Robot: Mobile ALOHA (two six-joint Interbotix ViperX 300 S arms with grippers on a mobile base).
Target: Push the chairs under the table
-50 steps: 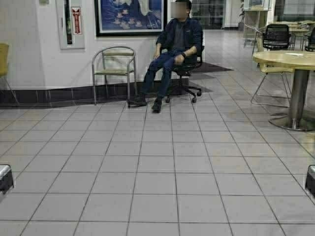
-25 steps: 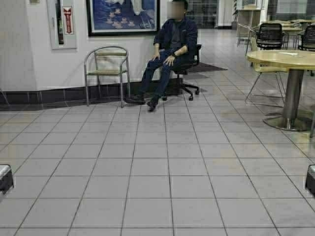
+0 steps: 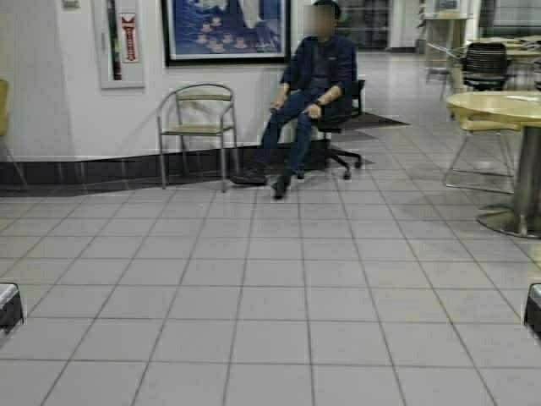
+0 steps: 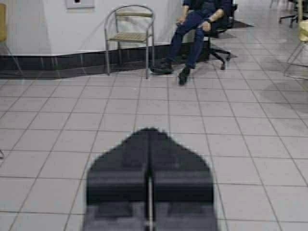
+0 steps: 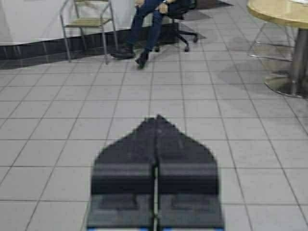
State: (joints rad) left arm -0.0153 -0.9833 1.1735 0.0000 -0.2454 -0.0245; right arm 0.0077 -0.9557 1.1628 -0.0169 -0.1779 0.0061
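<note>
The left end effector [image 4: 149, 132] points forward, its two fingers pressed together tip to tip. The right end effector [image 5: 157, 118] matches it (fingers likewise closed). Both arms sit parked at the near left and right edges.

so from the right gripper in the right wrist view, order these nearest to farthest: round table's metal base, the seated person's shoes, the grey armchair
From the right gripper, shut and at about table height over the tiles:
1. Round table's metal base, off to one side, on the floor.
2. Seated person's shoes, ahead, farther across the tiles.
3. Grey armchair, against the wall, just behind the shoes.
</note>
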